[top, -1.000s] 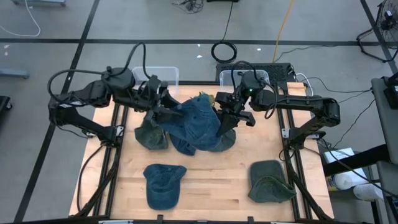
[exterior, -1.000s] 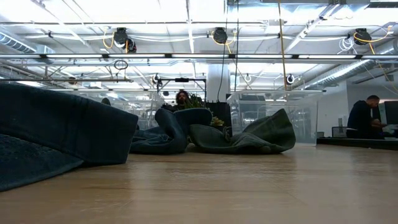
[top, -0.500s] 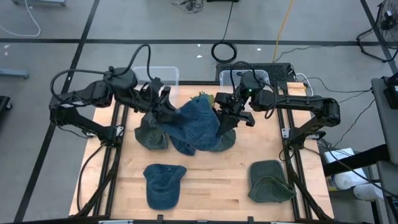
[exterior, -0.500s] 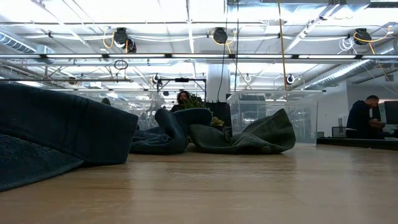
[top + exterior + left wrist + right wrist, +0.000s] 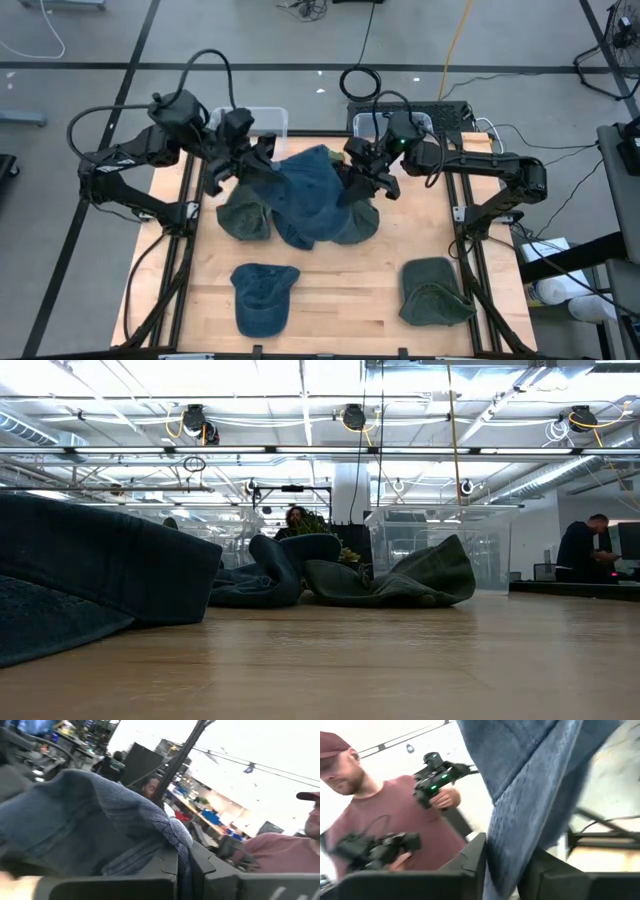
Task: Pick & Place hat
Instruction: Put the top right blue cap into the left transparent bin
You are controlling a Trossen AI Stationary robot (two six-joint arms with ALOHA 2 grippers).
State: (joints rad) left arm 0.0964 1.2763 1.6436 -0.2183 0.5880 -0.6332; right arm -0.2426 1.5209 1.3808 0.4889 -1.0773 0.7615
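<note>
A blue denim hat (image 5: 308, 195) is spread between my two grippers over the far middle of the table, held in the air above other hats. My left gripper (image 5: 260, 168) is at the hat's left edge and is shut on it. My right gripper (image 5: 352, 188) is at the hat's right edge, its fingers a little apart with blue cloth between them. In the low view another blue hat (image 5: 268, 572) rests on the table beside a dark green hat (image 5: 400, 580); neither gripper shows there. My left gripper pinches a rolled edge of the blue hat (image 5: 176, 836) between its two shut fingers, coming from the table's left. The cloth rises from the fingers and bulges toward the table's middle. My right gripper has a hanging fold of the hat's edge (image 5: 512, 845) between its parted fingers (image 5: 476, 857). The cloth lies against their inner faces; whether it is still pinched, I cannot tell.
A dark green hat (image 5: 243, 215) lies under the blue hat's left side, another (image 5: 358, 226) under its right. A blue cap (image 5: 264, 296) and a green hat (image 5: 434, 291) lie near the front edge. Two clear bins (image 5: 262, 118) (image 5: 372, 122) stand at the far edge. A person in a maroon shirt (image 5: 410, 810) stands at the table's front side.
My left arm has risen and drawn back toward the table's far left, pulling the hat's left edge up with it. The hat has spread wider toward the far edge and now covers part of the green thing that showed behind it. My right gripper has shifted slightly toward the far edge.
</note>
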